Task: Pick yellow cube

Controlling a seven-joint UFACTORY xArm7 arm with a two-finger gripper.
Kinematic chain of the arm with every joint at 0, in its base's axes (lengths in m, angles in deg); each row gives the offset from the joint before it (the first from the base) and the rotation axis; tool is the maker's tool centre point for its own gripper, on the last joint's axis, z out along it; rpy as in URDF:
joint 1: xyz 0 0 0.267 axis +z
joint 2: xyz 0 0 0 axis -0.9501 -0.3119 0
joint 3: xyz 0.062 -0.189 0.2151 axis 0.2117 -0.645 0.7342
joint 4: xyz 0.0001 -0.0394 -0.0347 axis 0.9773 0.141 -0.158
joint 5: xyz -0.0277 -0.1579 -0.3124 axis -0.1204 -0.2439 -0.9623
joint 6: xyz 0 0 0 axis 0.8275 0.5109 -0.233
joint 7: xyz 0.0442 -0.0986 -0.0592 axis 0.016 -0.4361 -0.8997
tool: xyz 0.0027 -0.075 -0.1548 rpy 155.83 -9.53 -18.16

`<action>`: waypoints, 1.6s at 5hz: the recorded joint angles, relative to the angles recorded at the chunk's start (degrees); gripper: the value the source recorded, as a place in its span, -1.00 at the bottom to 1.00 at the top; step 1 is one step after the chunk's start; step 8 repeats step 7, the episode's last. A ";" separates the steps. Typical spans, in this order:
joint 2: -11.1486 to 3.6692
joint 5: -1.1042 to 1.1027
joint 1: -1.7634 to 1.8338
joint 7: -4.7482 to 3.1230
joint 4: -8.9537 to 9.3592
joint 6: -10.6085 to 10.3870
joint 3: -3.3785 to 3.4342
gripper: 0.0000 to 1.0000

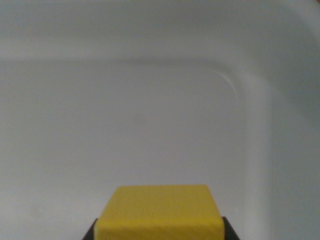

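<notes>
Yellow cube (159, 212) sits at the bottom centre of the wrist view, directly between the two sides of the hand (159, 231). Going from the wrist view's left, a dark finger (90, 233) shows as a small black wedge at the lower edge, pressed against the cube's left face. The cube fills the gap next, its flat top facing the camera and its front edge cut off by the bottom of the frame. On the wrist view's right, a second dark wedge flanks the block and touches its right face. With both black tips tight against opposite faces and no gap visible on either side, the hand appears to be pinching the cube, spread only as wide as the block itself. The block rests on nothing below. Beyond the hand lies a pale white tray (255, 100) with a rounded corner and a raised rim toward the wrist view's upper right; its floor looks smooth.
</notes>
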 joint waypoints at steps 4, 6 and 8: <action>1.15 -0.21 0.04 0.16 -1.42 2.56 -0.09 1.00; 1.41 -0.26 0.05 0.19 -1.74 3.14 -0.12 1.00; 1.41 -0.26 0.05 0.19 -1.74 3.14 -0.12 1.00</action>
